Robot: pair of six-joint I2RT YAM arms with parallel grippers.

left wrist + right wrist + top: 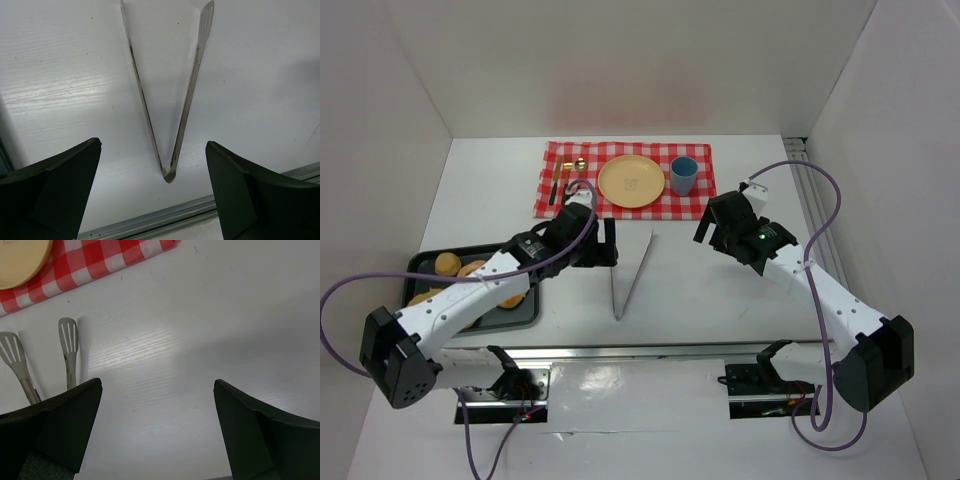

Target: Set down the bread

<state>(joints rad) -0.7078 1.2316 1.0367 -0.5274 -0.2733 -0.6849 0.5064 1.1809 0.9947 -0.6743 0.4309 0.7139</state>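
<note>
Several golden bread rolls (447,264) lie on a dark tray (422,262) at the left, partly hidden by my left arm. Metal tongs (630,272) lie open in a V on the white table, hinge toward me; they also show in the left wrist view (170,125) and their slotted tips in the right wrist view (68,347). My left gripper (604,243) is open and empty, hovering over the tongs. My right gripper (712,228) is open and empty, right of the tongs. A yellow plate (631,181) sits on a red checked cloth (560,195) at the back.
A blue cup (683,175) stands right of the plate on the cloth. A gold and black utensil (562,178) lies on the cloth's left side. A metal rail (650,350) runs along the near table edge. White walls enclose the table.
</note>
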